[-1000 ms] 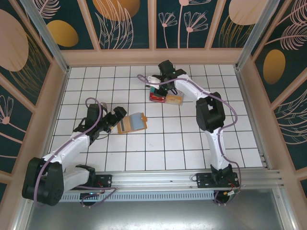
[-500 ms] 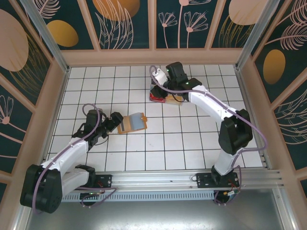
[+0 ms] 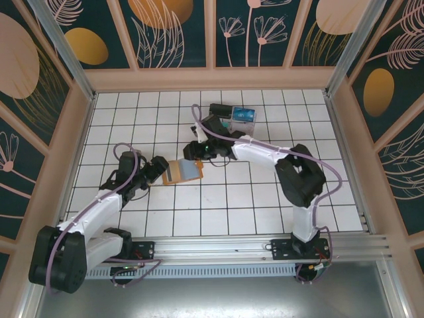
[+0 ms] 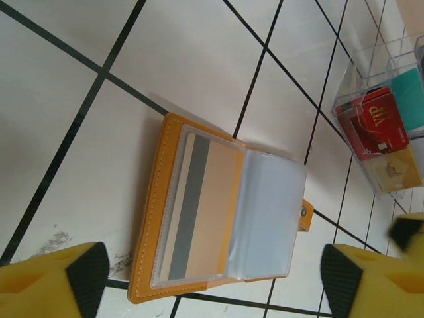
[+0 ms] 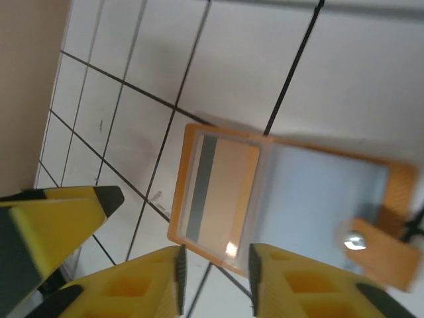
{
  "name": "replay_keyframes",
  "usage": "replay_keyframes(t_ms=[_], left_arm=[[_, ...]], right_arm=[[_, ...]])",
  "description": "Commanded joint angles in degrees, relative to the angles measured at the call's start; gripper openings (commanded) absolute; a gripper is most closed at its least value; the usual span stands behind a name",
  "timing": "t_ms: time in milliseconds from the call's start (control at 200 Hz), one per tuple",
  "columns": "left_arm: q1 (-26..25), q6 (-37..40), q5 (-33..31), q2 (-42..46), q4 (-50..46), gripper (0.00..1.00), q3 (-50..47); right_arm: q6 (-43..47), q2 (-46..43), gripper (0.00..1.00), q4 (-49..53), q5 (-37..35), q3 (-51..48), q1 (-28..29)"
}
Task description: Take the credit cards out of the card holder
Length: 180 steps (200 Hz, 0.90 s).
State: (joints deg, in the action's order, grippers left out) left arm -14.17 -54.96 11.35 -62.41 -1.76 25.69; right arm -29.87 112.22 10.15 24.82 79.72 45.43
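Observation:
The card holder lies open on the tiles, tan-orange outside with clear pockets inside. One gold credit card with a grey stripe sits in its left pocket. My left gripper is just left of the holder, wide open, its fingertips straddling the near edge. My right gripper hovers over the holder's far edge, jaws a narrow gap apart with tile and the holder's rim showing between them.
A clear organiser at the back holds a red card, a gold card and a teal card. Wooden walls ring the tiled floor. The right arm stretches across the middle.
The right gripper has left the organiser at the back and swung forward and left to the card holder. The left gripper has narrowed slightly and stayed beside the holder.

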Motion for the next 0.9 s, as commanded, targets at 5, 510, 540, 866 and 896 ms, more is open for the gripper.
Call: replay_keyframes(t_ms=[5, 510, 540, 866, 896], left_arm=[[0.34, 1.81, 1.34, -1.51, 0.24, 0.76, 2.51], [0.33, 1.94, 7.4, -10.41, 7.51, 0.42, 2.94], [0.29, 1.9, 7.37, -10.94, 7.68, 0.41, 2.96], [0.29, 1.31, 7.18, -16.71, 11.24, 0.33, 1.67], [0.29, 1.32, 7.28, -17.23, 11.25, 0.32, 1.82]], right_arm=[[-10.3, 4.3, 0.29, -3.02, 3.61, 3.08, 2.05], [-14.57, 12.7, 0.23, -0.18, 2.44, 8.23, 3.09], [-14.62, 13.01, 0.22, 0.07, 2.16, 8.44, 3.09], [-13.93, 15.11, 0.23, 2.23, 0.53, 9.43, 2.47], [-13.87, 15.28, 0.23, 2.3, 0.66, 9.46, 2.45]])
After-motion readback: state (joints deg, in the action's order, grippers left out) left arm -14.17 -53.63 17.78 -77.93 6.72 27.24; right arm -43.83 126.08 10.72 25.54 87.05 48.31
